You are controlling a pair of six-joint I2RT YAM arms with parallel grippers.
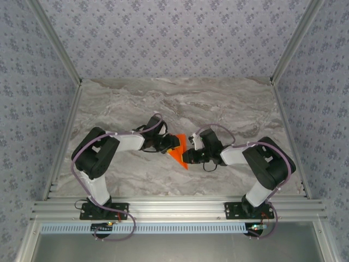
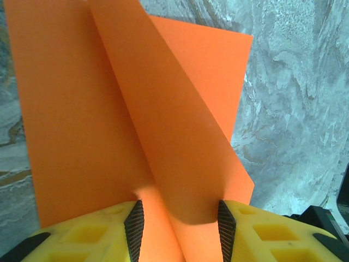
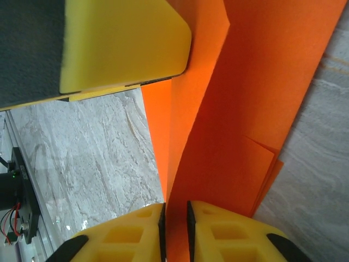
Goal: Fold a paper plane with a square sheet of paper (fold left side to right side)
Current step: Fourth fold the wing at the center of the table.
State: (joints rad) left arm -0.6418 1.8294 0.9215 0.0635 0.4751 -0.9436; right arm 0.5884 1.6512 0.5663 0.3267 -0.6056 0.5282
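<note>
From the near edge of the grey marbled desk [image 1: 180, 103] both arms reach in to its middle. There the thin bright-orange sheet of paper [image 1: 178, 154] lies creased between them, its narrow point toward the near edge and its long axis running near to far. The right hand [image 3: 175, 218] is narrowed onto the sheet's right-side layers, with paper filling the slit between its yellow fingers. The left hand [image 2: 180, 218] stands half apart astride a raised flap, with no firm pinch that I can see; I reckon that flap must cross the axis toward the right hand, and the left sits nearer it.
</note>
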